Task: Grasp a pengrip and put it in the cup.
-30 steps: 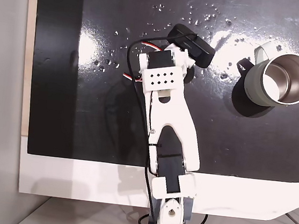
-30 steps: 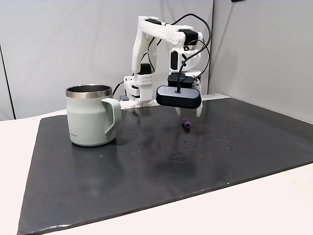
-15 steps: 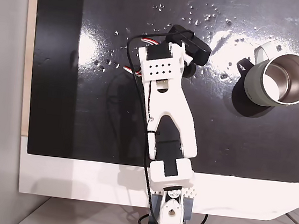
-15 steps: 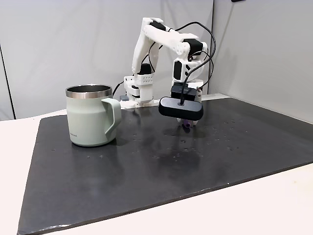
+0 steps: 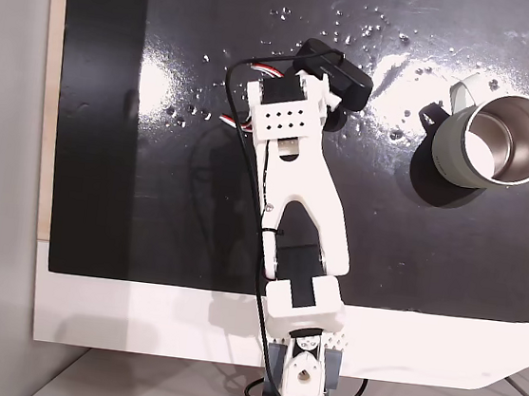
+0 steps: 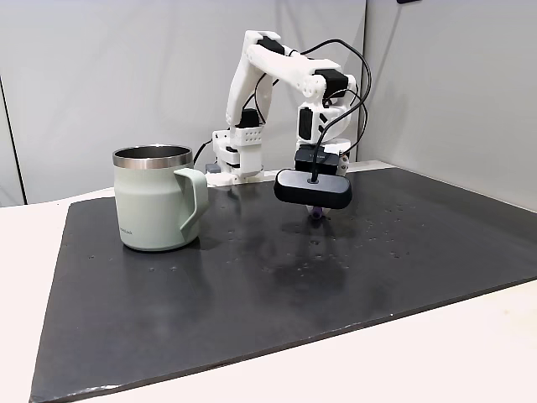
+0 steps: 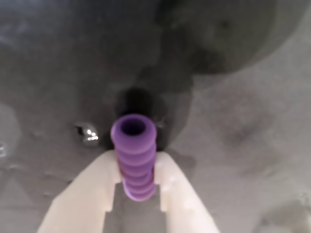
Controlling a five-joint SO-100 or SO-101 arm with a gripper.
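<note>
Between the two white fingers (image 7: 92, 189) in the wrist view sits the pengrip (image 7: 134, 154), purple and ribbed, its open end facing the camera; the gripper (image 7: 135, 187) is closed narrow on it, both fingers pressing its sides just above the dark mat (image 7: 243, 121). In a fixed view from the side, a black camera housing (image 6: 313, 189) hangs in front of the gripper and hides all but a purple sliver (image 6: 316, 214) under it. The cup (image 6: 158, 198) stands upright on the mat, well apart to the left, handle toward the arm (image 6: 277, 63). Seen from above, the cup (image 5: 494, 142) lies to the right.
</note>
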